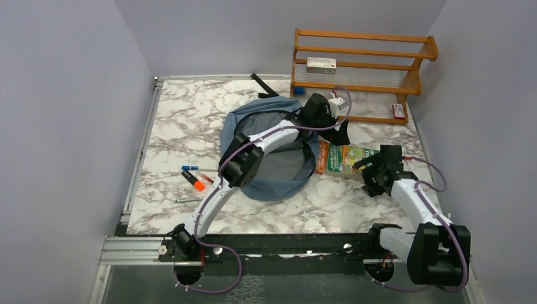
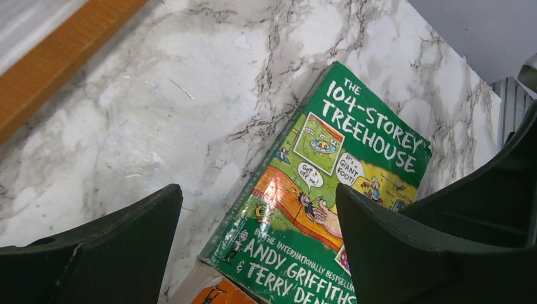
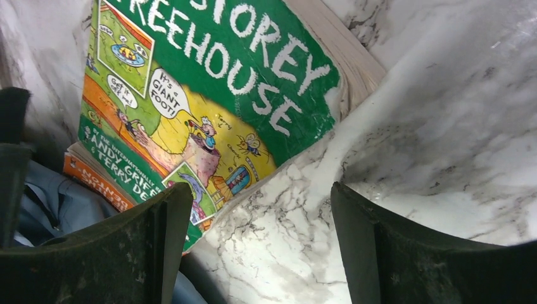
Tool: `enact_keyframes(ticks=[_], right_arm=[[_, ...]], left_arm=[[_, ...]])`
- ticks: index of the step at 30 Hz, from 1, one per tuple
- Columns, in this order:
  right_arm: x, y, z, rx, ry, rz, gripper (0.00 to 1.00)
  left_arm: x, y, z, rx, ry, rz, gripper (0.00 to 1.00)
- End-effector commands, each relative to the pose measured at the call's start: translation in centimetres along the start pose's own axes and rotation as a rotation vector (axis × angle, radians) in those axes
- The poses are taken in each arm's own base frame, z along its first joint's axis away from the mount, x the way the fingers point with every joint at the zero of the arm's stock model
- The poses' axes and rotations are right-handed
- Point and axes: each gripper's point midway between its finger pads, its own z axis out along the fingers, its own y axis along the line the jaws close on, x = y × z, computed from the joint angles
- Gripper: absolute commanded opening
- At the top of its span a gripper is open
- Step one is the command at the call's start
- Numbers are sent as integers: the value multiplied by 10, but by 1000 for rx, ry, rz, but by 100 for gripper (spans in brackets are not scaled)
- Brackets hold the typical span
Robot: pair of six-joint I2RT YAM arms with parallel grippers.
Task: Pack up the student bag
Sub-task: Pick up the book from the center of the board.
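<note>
The backpack lies in the middle of the table. Just right of it, a book rests flat on a second book. Pens lie to the backpack's left, apart from it. Behind, at the far right, stands a rack with a small box on a shelf.

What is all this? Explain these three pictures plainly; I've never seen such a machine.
Two robot arms are bolted at the near edge of a marble table. The wide picture looks down from above and behind; the other two come from wrist cameras, so the dark shapes there are each arm's own fingers. On the table lie a blue backpack, a green paperback beside it, some pens, and a wooden rack at the back. The left gripper and right gripper are both open near the paperback; neither holds anything.
</note>
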Motion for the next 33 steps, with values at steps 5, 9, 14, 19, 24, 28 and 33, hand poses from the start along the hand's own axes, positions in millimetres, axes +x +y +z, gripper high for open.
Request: enact_keyframes(ticks=[5,9,14,19,24,28,33], right_arm=[[-5,7,15,-43,-21,49,84],[-7,4,24,-30,-29,74,83],[-17,5,31,-25,-42,97,81],[-40,10,38,-25,-82,118,80],[-64,21,48,-31,-99,96,80],[-78,38,56,-72,-58,13,80],[-83,26,53,2,-52,-57,83]], left_arm=[[29,-24,17,95,72,-33,89],[44,-26,19,104,104,-47,87],[58,-27,17,110,149,-61,85],[67,-39,10,130,181,-83,82],[77,-59,8,167,213,-102,80],[80,-81,8,203,228,-95,79],[79,-87,7,199,230,-100,76]])
